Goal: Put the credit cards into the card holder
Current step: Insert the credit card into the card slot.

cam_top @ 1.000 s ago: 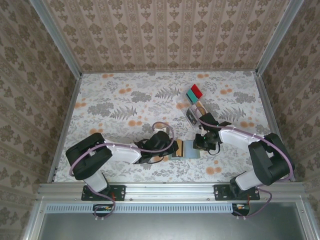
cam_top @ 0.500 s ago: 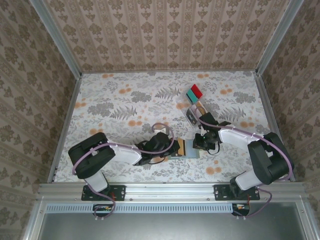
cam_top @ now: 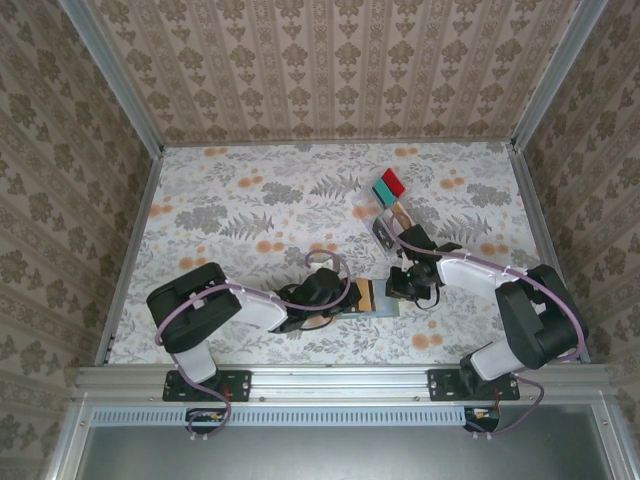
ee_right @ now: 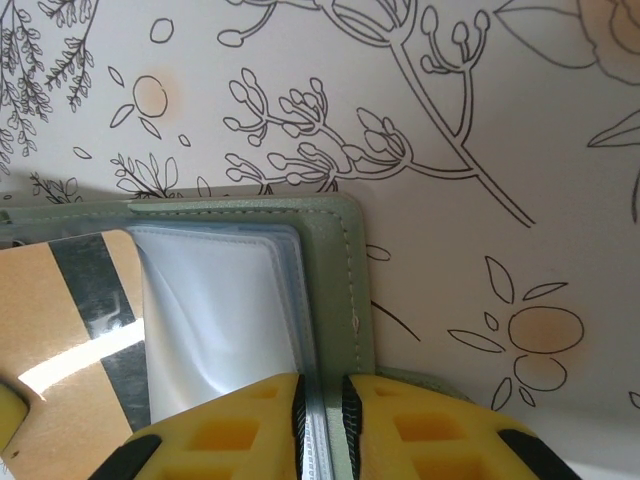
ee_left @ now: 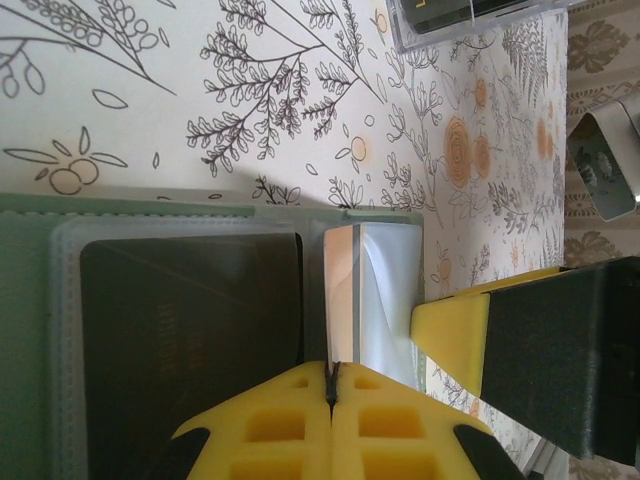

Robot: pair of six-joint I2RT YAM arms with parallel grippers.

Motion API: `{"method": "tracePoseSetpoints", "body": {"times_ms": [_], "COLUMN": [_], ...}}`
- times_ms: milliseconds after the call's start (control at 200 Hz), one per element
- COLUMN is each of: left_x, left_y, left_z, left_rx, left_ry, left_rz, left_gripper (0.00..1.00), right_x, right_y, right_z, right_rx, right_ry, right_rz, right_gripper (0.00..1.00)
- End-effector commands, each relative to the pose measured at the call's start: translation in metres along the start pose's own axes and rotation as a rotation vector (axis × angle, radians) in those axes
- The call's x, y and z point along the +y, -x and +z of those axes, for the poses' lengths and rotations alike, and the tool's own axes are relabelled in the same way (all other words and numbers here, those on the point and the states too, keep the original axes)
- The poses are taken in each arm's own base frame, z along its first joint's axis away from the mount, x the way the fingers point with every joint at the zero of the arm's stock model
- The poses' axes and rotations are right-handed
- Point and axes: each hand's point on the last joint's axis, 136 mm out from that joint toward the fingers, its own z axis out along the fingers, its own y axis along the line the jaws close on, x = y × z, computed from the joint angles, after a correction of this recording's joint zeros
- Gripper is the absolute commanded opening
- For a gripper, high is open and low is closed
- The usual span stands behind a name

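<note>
Scene: an open wallet (cam_top: 386, 306) lies by the table's (cam_top: 250, 200) near edge, about midway along it, with both arms bent low over it.
Left gripper: the left gripper (ee_left: 331, 385) is pinched tight on a tan card (ee_right: 60, 320), which its own wrist camera sees edge-on.
Right gripper: the right gripper (ee_right: 320, 400), jaws narrow, rests part open on the wallet near the edge on its own side, pinning the wallet flat.
Done: a dark card (ee_left: 190, 330) already sits in a clear pocket of the wallet.
In hand: the tan card lies over the wallet beside a clear sleeve (ee_right: 215, 320). Whether its end has entered the sleeve cannot be told, and it looks not yet seated.
Left to do: a red card (cam_top: 393, 182) and a teal card (cam_top: 383, 191) wait in the tray (cam_top: 382, 233) out toward the table's far right, well apart from the wallet. What else the tray holds is too small to tell.
Progress: by my reckoning one card is in, a second is on its way, and at least two remain.
</note>
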Motion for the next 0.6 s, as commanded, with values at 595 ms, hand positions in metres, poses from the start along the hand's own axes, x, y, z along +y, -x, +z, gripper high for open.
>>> {"method": "tracePoseSetpoints", "body": {"times_ms": [595], "left_x": [0.013], "left_y": [-0.011], "left_z": [0.001], "left_rx": [0.042], "left_ry": [0.072], "left_rz": [-0.013], "left_gripper": [0.04], "right_x": [-0.024], "right_y": [-0.016], "right_z": [0.023], "right_rx": [0.056], "right_ry": [-0.091], "right_rz": [0.015], "right_gripper": [0.21]}}
